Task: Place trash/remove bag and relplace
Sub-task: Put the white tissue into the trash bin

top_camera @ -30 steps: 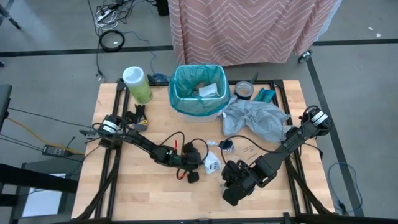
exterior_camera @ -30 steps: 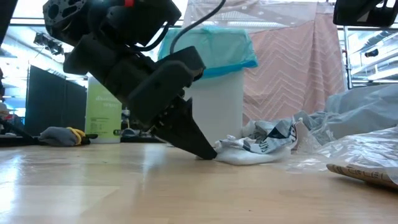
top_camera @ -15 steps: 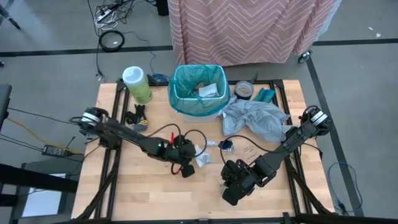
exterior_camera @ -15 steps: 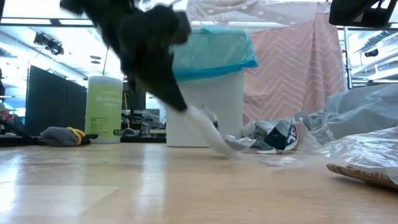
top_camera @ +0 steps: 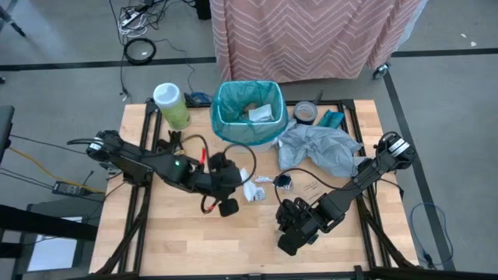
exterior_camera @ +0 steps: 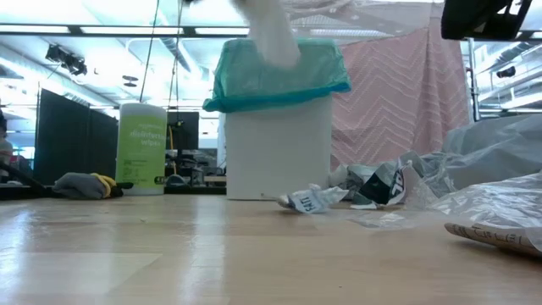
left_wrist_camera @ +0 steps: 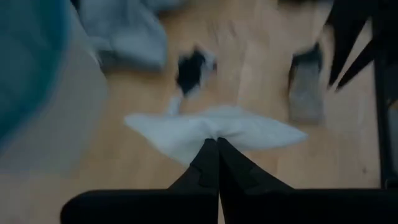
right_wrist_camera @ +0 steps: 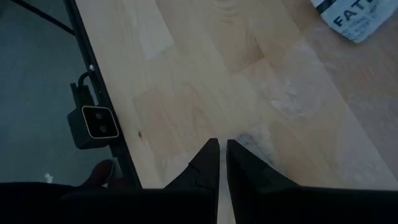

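Note:
A white bin (top_camera: 247,140) lined with the teal bag (top_camera: 246,115) stands at the table's far middle, with trash inside. My left gripper (top_camera: 246,187) hangs near the bin's front, shut on a white paper wrapper (left_wrist_camera: 211,132), which shows blurred high in the low view (exterior_camera: 271,34). More trash lies on the table: a small printed wrapper (exterior_camera: 309,201) and crumpled pieces (exterior_camera: 373,182). My right gripper (right_wrist_camera: 222,146) hovers shut over bare wood by the table's near edge, holding nothing. My left gripper pinches the white wrapper at a gathered spot near its middle (left_wrist_camera: 216,135), between the two fingertips. The fingers slant downward at it. The wrapper is lifted clear of the table and spreads out to both sides of the fingertips.
A pale grey plastic bag (top_camera: 320,149) lies crumpled right of the bin. A green wipes canister (top_camera: 171,105) stands at the far left, a tape roll (top_camera: 305,113) at the far right. A clear packet (exterior_camera: 495,227) lies near the right. Bare wood spans the near left.
My left gripper has risen quickly from the table toward the bin, staying shut, and has carried the white wrapper up clear of the wood. A small printed wrapper has stayed on the table.

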Controlling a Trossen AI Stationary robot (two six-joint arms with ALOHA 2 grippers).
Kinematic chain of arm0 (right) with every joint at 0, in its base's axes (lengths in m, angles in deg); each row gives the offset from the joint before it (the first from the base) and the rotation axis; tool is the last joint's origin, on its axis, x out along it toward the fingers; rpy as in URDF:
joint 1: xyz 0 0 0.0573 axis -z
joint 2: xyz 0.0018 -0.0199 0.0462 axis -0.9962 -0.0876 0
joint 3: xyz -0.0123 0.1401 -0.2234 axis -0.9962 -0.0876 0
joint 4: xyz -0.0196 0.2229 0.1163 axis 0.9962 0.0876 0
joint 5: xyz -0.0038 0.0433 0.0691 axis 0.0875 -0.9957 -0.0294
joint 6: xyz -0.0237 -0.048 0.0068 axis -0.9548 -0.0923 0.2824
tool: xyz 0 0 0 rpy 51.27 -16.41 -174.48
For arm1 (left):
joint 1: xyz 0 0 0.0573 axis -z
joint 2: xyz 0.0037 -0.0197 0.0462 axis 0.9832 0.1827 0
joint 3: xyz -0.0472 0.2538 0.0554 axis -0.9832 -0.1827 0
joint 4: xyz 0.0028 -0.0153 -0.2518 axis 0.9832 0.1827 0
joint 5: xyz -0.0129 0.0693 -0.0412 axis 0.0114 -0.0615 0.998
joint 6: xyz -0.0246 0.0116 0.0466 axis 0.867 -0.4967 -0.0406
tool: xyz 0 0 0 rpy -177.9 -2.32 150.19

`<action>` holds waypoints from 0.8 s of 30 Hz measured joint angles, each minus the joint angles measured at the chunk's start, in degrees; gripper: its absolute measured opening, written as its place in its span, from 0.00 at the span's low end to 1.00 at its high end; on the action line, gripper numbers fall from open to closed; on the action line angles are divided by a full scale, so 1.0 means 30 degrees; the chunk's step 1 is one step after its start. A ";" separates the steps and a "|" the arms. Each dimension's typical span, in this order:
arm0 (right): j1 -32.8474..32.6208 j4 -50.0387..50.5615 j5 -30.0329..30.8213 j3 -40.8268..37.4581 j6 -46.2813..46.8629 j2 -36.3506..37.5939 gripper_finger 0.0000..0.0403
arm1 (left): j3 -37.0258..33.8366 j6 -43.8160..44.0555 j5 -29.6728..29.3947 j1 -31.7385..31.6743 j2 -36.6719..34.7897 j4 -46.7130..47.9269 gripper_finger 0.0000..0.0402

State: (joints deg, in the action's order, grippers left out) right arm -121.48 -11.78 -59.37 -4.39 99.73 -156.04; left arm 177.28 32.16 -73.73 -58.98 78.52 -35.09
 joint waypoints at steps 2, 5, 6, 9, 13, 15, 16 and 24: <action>0.0035 -0.0028 0.0208 0.0000 0.0000 0.0000 0.05 | 0.1514 -0.0962 -0.0961 -0.0127 -0.0017 0.1082 0.00; 0.0042 -0.0029 0.0536 0.0000 0.0000 0.0000 0.05 | 0.3596 -0.2664 -0.2119 -0.0695 -0.0009 0.1619 0.00; 0.0035 -0.0028 0.0554 0.0000 0.0007 0.0000 0.05 | 0.4243 -0.3067 -0.2361 -0.0952 -0.0015 0.1628 0.00; 0.0057 -0.0029 0.0568 0.0000 0.0000 0.0000 0.05 | 0.5911 -0.4468 -0.3194 -0.1871 -0.0017 0.1741 0.00; 0.0151 -0.0022 0.0603 0.0000 0.0002 0.0000 0.05 | 0.7281 -0.6369 -0.3979 -0.3826 -0.0017 0.1804 0.00; 0.0173 -0.0016 0.0621 0.0000 0.0006 0.0000 0.05 | 0.7660 -0.7082 -0.3945 -0.5059 -0.0017 0.1769 0.00; 0.0173 -0.0022 0.0627 0.0000 0.0006 0.0000 0.05 | 0.7733 -0.7396 -0.3771 -0.5740 -0.0017 0.1737 0.00; 0.0183 -0.0021 0.0619 0.0000 -0.0449 0.0000 0.05 | 0.7670 -0.8245 0.0973 -1.0450 0.0374 0.1838 0.00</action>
State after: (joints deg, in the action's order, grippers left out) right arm -120.94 -11.84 -57.51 -4.39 98.39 -156.04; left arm 200.29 7.42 -70.80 -90.33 79.65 -29.57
